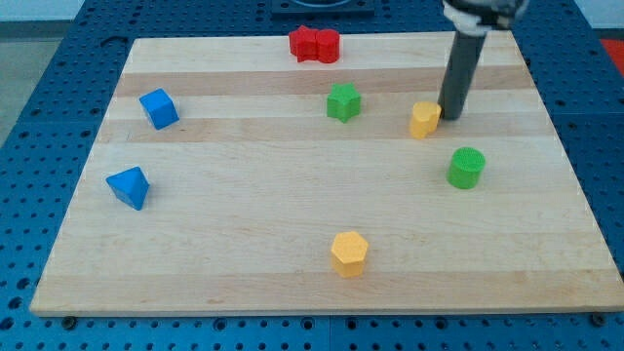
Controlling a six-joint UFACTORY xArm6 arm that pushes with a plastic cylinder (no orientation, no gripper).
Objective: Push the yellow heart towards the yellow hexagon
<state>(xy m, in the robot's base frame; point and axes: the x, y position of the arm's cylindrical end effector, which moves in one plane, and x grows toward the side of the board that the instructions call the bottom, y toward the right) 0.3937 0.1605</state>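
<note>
Tool tip (450, 118) right of yellow heart (424, 119)

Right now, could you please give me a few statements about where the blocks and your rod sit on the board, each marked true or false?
1. My tip is right beside the yellow heart, on the side toward the view's right. True.
2. The yellow hexagon lies near the view's top edge. False: it is near the view's bottom, around the middle.
3. The green cylinder sits below the yellow heart, toward the view's right. True.
4. The two blue blocks are on the view's right. False: the blue cube and the other blue block are on the view's left.
5. The red blocks are near the view's top. True.
</note>
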